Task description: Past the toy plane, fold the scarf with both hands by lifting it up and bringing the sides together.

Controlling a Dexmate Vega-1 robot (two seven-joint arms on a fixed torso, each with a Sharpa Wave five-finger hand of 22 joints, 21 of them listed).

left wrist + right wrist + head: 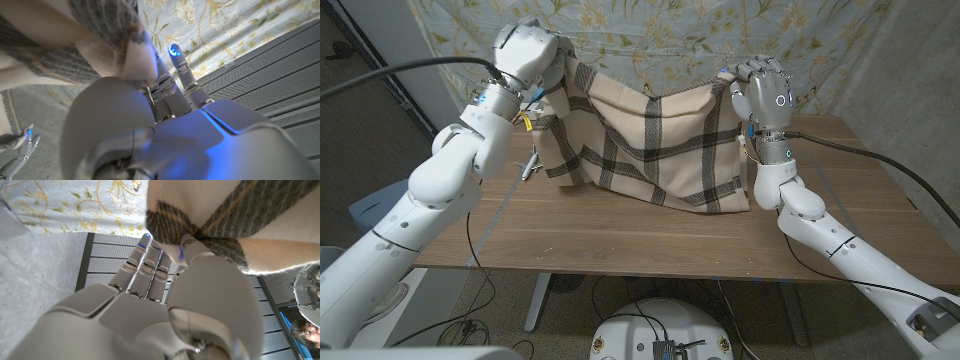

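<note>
A cream scarf (640,140) with dark plaid stripes hangs in the air between my two hands, sagging in the middle, its lower edge touching the table (650,235). My left hand (528,52) holds the scarf's upper left corner high above the table's left side; the cloth (85,45) bunches over the hand (165,135) in the left wrist view. My right hand (765,95) pinches the upper right corner, fingers upright; the right wrist view shows that hand (165,310) with the plaid corner (210,220) against its fingers. A small toy plane (529,165) peeks out beside the scarf's left edge.
A floral curtain (650,40) hangs behind the table. Cables trail from both arms. Bare wood lies in front of the scarf toward the table's near edge.
</note>
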